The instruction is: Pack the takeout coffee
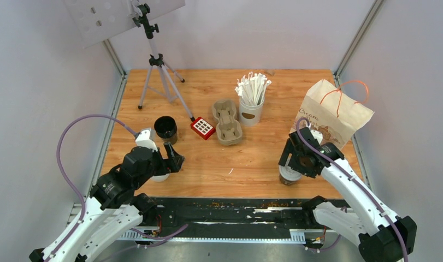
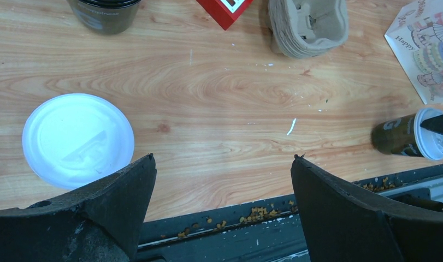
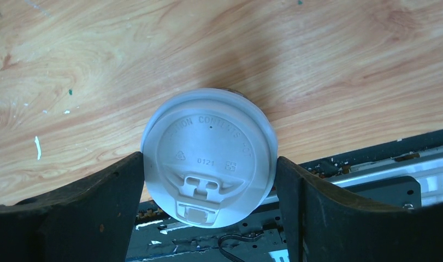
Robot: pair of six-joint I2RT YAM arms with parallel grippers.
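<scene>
One takeout coffee cup [image 3: 209,147], dark brown under a white lid, stands near the table's front edge on the right [image 1: 289,176]. My right gripper [image 3: 209,158] is shut on it, one finger pressing each side of the lid. The left wrist view shows this same cup [image 2: 400,136] at its far right. A smooth, round white thing is just left of my left gripper [image 2: 223,158]. That gripper is wide open over bare wood with nothing between its fingers. From above, the left arm hides most of this white thing.
A dark lidless cup [image 1: 165,128] stands behind the left gripper. A red keypad-like block [image 1: 202,127], the beige pulp tray [image 1: 227,121] and a white cup of wrapped sticks [image 1: 250,103] sit mid-table. A paper bag [image 1: 334,112] stands at the right, a tripod [image 1: 156,71] at the back left.
</scene>
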